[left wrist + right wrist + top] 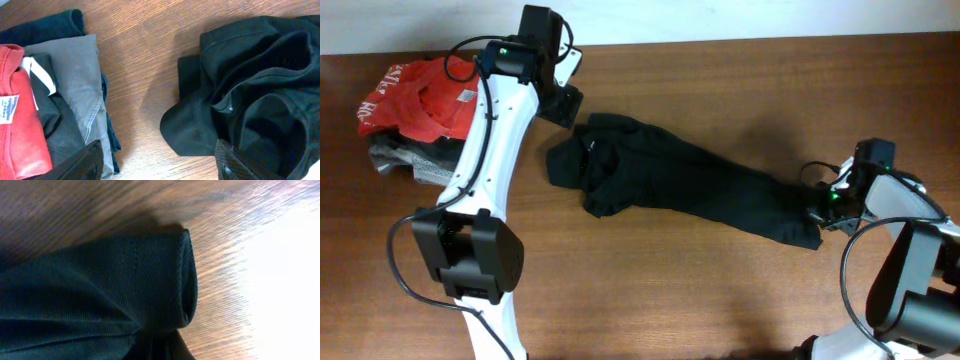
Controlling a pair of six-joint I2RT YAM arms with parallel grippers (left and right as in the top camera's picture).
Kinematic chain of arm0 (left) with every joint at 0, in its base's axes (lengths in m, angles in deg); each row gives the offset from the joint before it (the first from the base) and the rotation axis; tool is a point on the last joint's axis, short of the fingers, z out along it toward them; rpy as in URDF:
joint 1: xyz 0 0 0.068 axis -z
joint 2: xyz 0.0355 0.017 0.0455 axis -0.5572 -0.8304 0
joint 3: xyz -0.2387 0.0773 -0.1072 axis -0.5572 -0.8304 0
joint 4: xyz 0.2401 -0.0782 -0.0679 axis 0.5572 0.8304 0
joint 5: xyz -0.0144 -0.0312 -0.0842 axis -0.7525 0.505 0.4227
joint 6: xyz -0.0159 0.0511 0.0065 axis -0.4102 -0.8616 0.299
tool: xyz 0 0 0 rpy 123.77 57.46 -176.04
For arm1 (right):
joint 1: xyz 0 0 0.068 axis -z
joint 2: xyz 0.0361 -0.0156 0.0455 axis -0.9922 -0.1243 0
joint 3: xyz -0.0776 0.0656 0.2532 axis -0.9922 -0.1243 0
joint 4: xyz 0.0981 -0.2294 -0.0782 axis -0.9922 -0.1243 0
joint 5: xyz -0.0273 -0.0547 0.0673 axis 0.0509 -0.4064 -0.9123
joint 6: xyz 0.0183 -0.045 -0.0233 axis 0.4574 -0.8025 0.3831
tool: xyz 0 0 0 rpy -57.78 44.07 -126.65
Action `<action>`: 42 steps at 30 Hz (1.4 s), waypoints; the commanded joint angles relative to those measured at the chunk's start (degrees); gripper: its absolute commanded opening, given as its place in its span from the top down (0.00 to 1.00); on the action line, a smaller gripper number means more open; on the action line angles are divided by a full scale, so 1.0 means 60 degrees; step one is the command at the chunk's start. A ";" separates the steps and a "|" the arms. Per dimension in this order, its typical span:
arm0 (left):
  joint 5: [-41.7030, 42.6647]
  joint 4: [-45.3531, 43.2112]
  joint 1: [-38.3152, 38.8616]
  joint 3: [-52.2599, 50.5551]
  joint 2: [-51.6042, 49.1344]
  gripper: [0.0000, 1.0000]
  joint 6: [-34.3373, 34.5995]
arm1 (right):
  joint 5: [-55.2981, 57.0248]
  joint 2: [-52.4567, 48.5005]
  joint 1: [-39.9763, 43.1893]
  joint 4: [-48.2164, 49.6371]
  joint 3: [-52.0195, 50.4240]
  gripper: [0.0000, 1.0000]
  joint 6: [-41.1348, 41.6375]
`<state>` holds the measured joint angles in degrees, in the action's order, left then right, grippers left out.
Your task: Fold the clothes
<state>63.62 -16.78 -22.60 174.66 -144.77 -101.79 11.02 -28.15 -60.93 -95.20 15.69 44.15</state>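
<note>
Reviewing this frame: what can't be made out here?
Right gripper: shut, but fingertips unclear; small overhead, and its wrist view shows only blurred black shirt, no fingers.
Table, right wrist view: right side washed out by glare.
Folded pile: left arm covers part overhead; left wrist view's edge cuts it off.

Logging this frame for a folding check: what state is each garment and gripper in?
black shirt: unfolded, bunched, stretched across the table.
red garment: folded.
grey garment: folded.
left gripper: open, empty.
right gripper: shut on the shirt's end.
</note>
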 commanded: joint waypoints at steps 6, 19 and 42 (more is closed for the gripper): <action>-0.0033 0.0138 -0.0463 0.0186 -0.0062 0.29 0.0127 | 0.0754 -0.0280 0.1326 -0.1096 0.2357 0.96 -0.0280; -0.0029 0.0251 -0.0557 0.0182 -0.0062 0.28 0.0127 | -0.0539 -0.0280 0.1129 -0.3461 0.5096 0.96 -0.1534; 0.0259 0.0291 -0.0557 0.0160 -0.0062 0.28 0.0127 | -0.0532 -0.1818 -0.4524 -0.2302 0.5093 0.96 -0.0572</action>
<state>64.54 -15.10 -25.66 174.68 -144.77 -101.79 8.62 -36.28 -84.99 -109.89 45.29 38.62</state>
